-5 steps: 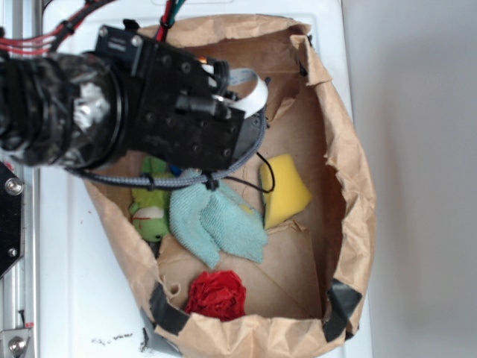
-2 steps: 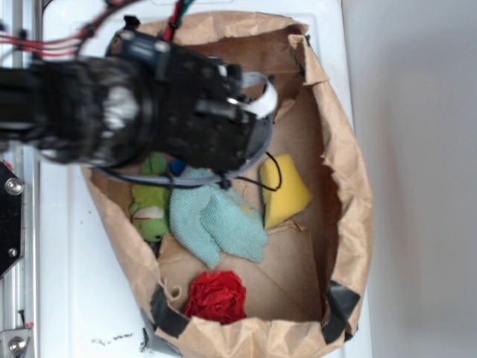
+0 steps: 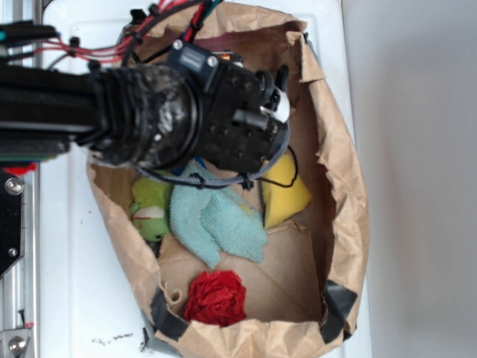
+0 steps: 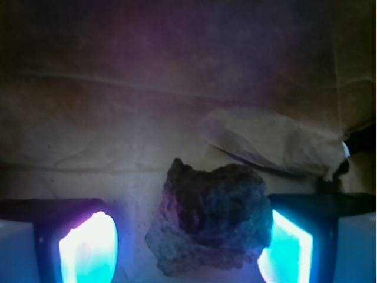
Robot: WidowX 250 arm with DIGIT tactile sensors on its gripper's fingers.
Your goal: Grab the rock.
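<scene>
In the wrist view the rock (image 4: 209, 215), a rough dark grey-brown stone, lies on the brown paper floor of the bag between my two glowing pads. My gripper (image 4: 185, 250) is open around it. The left pad (image 4: 88, 250) stands clear of the rock with a gap. The right pad (image 4: 288, 250) is at the rock's right edge. In the exterior view the black gripper (image 3: 257, 112) points down into the upper part of the paper bag (image 3: 350, 186), and it hides the rock.
Inside the bag lie a yellow sponge wedge (image 3: 287, 190), a light blue cloth (image 3: 216, 220), a green plush toy (image 3: 149, 205) and a red fabric ball (image 3: 216, 296). The bag's crumpled walls stand close on all sides. Cables hang beside the gripper.
The arm has moved right and slightly toward the bag's lower end, and now covers more of the sponge's top. The other objects have not moved.
</scene>
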